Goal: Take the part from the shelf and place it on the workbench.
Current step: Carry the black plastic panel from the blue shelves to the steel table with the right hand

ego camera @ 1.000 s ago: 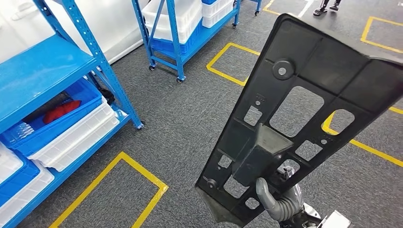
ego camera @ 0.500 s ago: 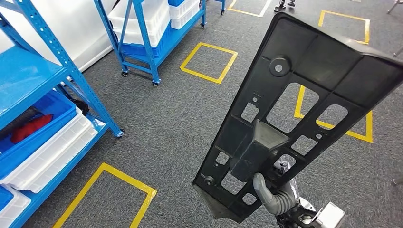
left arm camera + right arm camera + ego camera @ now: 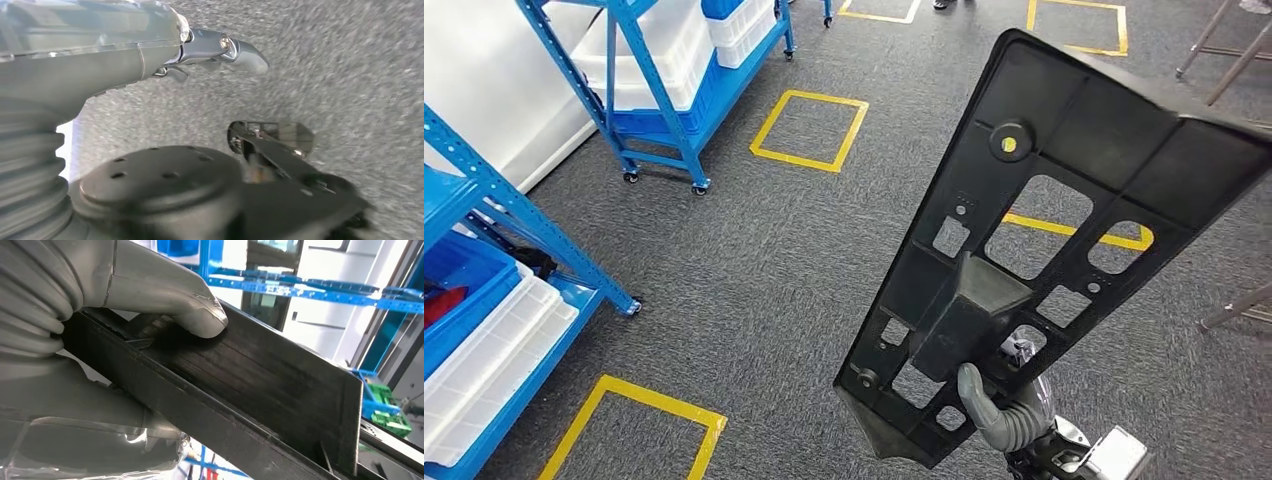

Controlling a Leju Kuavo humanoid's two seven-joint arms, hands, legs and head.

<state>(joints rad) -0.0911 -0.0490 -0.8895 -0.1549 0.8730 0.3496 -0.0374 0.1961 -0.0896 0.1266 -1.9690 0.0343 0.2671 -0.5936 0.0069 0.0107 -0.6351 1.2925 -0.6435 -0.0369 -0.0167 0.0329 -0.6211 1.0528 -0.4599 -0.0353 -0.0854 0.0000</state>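
Grey carpet (image 3: pixel 764 260); yellow floor squares (image 3: pixel 809 130)

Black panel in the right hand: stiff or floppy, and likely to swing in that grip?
Probably stiff: the panel stands up from the right hand with no visible sag, and it has raised ribs. Likely light for its size, given the many cutouts. It may lever or twist, since the hold is near its low end.

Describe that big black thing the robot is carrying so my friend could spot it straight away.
Look above the grey carpet with its yellow taped squares: the right hand grips a long, flat black plastic panel by its lower end, held tilted up. Unlike the blue shelves and white bins nearby, it is dark and pierced with rectangular cut-outs and several round holes.
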